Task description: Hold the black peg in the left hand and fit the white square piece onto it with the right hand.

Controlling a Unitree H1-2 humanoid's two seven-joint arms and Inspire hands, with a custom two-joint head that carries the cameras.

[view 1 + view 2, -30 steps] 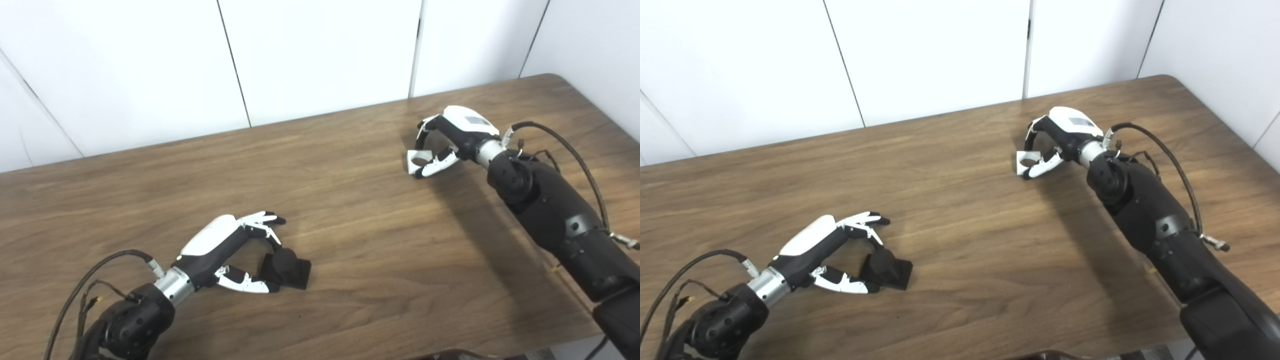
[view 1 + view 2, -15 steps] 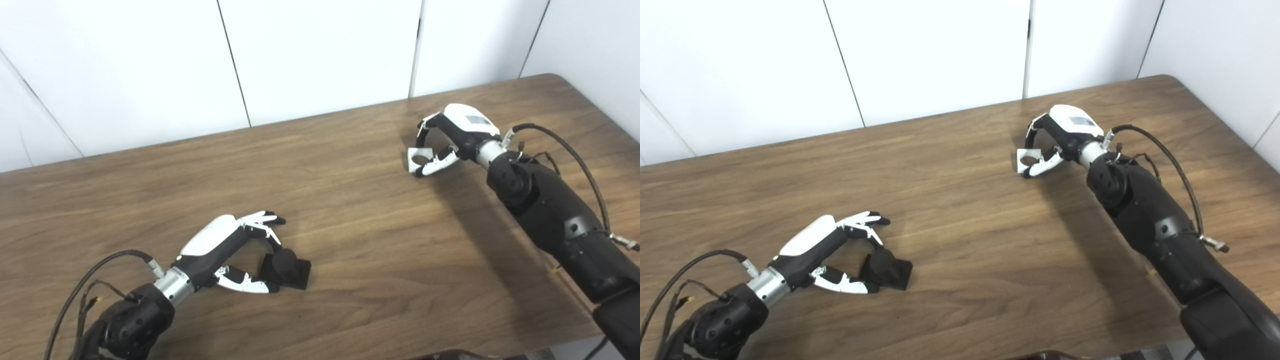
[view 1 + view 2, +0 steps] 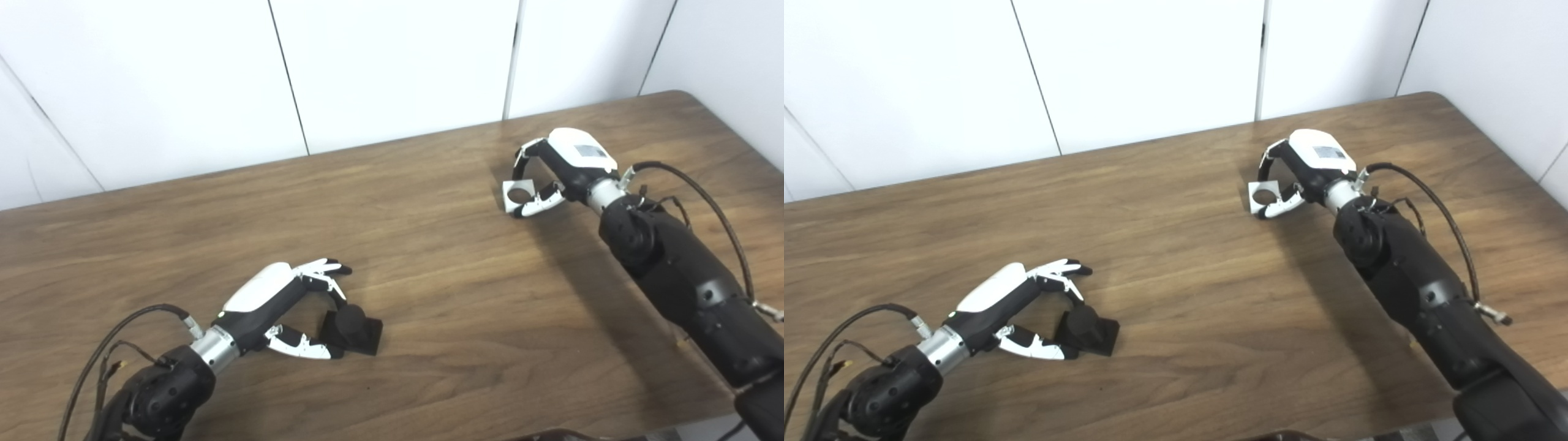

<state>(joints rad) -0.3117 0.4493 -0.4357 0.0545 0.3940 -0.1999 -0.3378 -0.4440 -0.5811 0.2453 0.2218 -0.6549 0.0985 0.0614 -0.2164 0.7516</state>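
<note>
- Two pieces sit well apart, so you have a long carry ahead: the black peg lies near-left on the bench, the white square piece far-right.
- Your left hand cups the peg, fingers arched over it and thumb low alongside; whether it is grasped or only bracketed, I cannot tell. The peg's base rests on the bench.
- Your right hand pinches the white piece by its edges, leaving the round hole clear for the peg.
- Judged next: secure and raise the peg, then bring the hole over it.
</note>
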